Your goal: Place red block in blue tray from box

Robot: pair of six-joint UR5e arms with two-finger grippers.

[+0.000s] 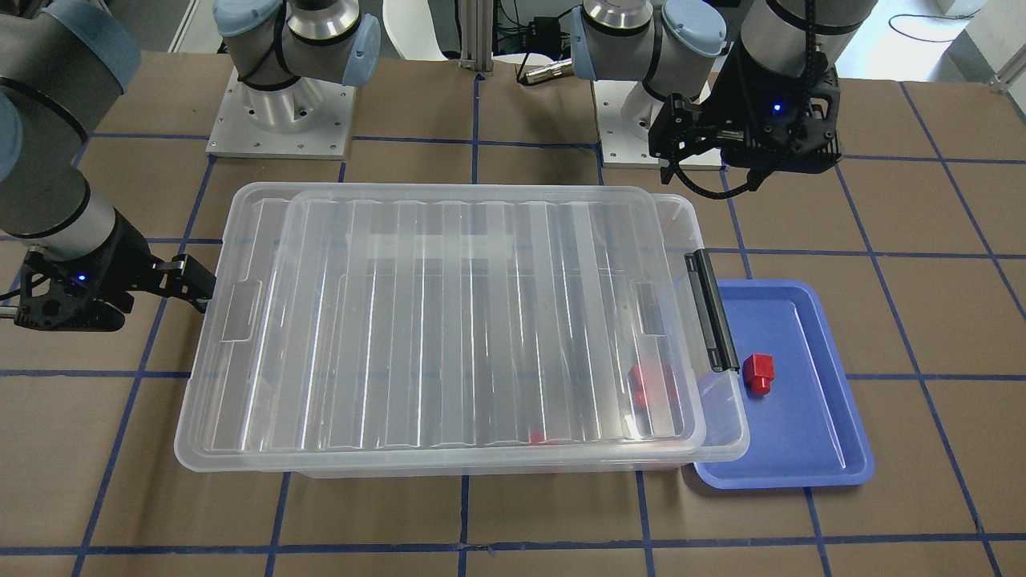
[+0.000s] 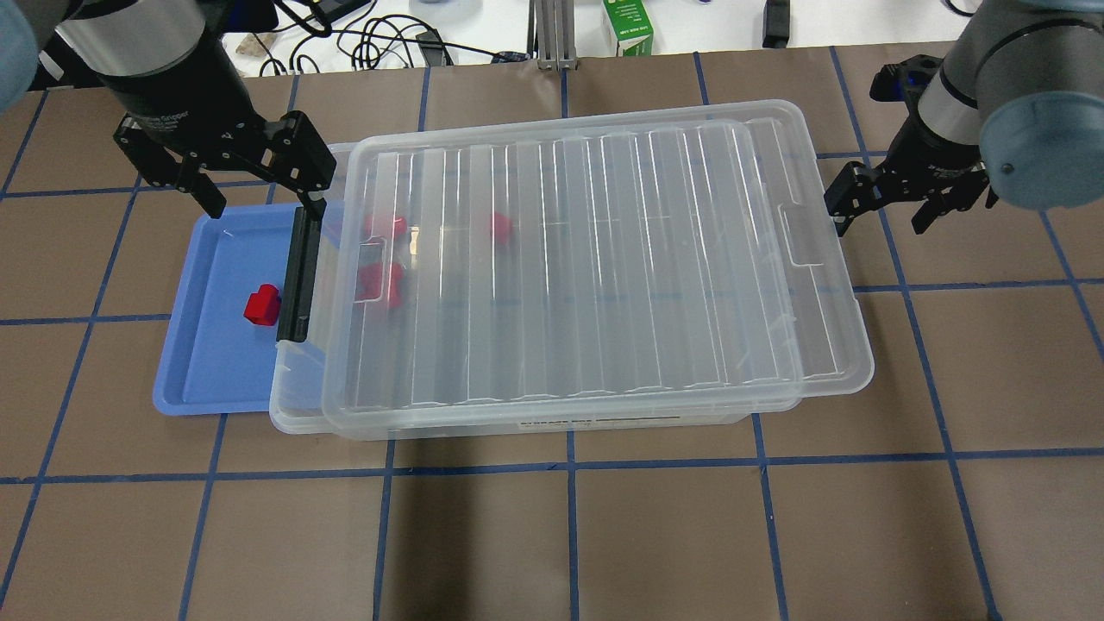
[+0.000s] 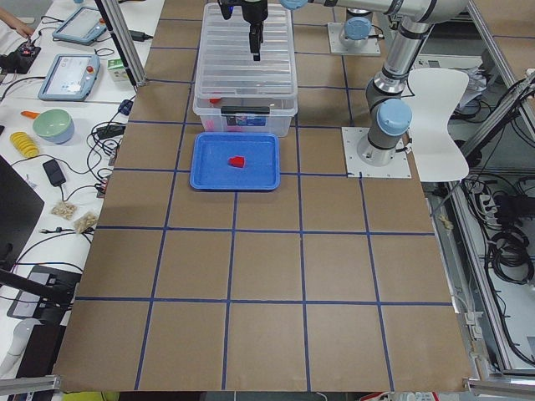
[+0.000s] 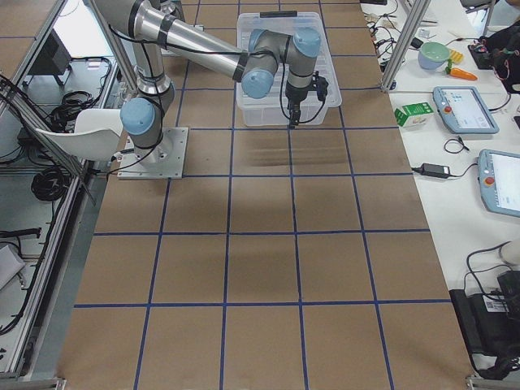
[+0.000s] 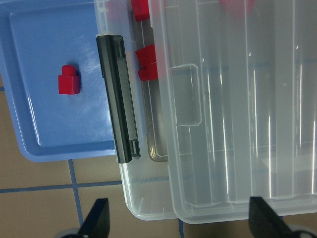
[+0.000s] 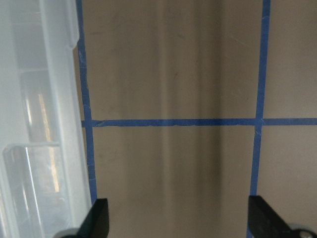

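Note:
The red block [image 1: 757,373] lies in the blue tray [image 1: 801,425], also seen from overhead [image 2: 261,304] and in the left wrist view [image 5: 68,81]. The tray [image 2: 216,362] sits against the latch end [image 2: 299,267] of the box [image 2: 586,267]. The ribbed lid lies on the box, shifted away from the latch. My left gripper [image 2: 259,194] is open and empty, above the tray's far edge and the latch [image 5: 119,99]. My right gripper [image 2: 880,211] is open and empty, just off the box's other short end [image 1: 188,280].
Other red pieces lie inside the box under the lid near the latch end [image 2: 385,226] [image 2: 379,285] [image 2: 500,226]. Both arm bases stand on the robot's side of the box [image 1: 280,112]. A green carton [image 2: 627,26] and cables lie beyond the table's far edge.

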